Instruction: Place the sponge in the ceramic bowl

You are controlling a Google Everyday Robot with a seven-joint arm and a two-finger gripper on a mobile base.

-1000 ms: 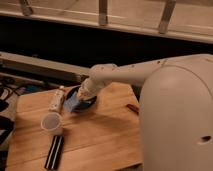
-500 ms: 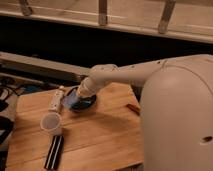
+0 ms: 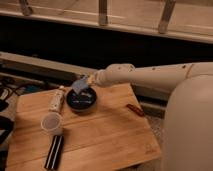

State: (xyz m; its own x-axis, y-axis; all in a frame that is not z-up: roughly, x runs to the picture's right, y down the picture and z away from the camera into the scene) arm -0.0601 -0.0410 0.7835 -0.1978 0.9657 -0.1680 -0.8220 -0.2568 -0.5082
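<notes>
Arm (image 3: 150, 75) reaches from the right, its hand (image 3: 88, 81) closed on the sponge (image 3: 80, 85), held tilted just above the ceramic bowl (image 3: 75, 107). A plastic cup (image 3: 51, 122) stands nearby on the counter (image 3: 105, 135)

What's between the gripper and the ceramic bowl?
Only the sponge, held in the gripper just over the ceramic bowl's far rim; the camera view shows nothing else between them.

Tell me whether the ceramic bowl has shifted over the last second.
No. The ceramic bowl stays beside the white bottle on the wooden board; the gripper holds the sponge just above the bowl's back rim.
</notes>
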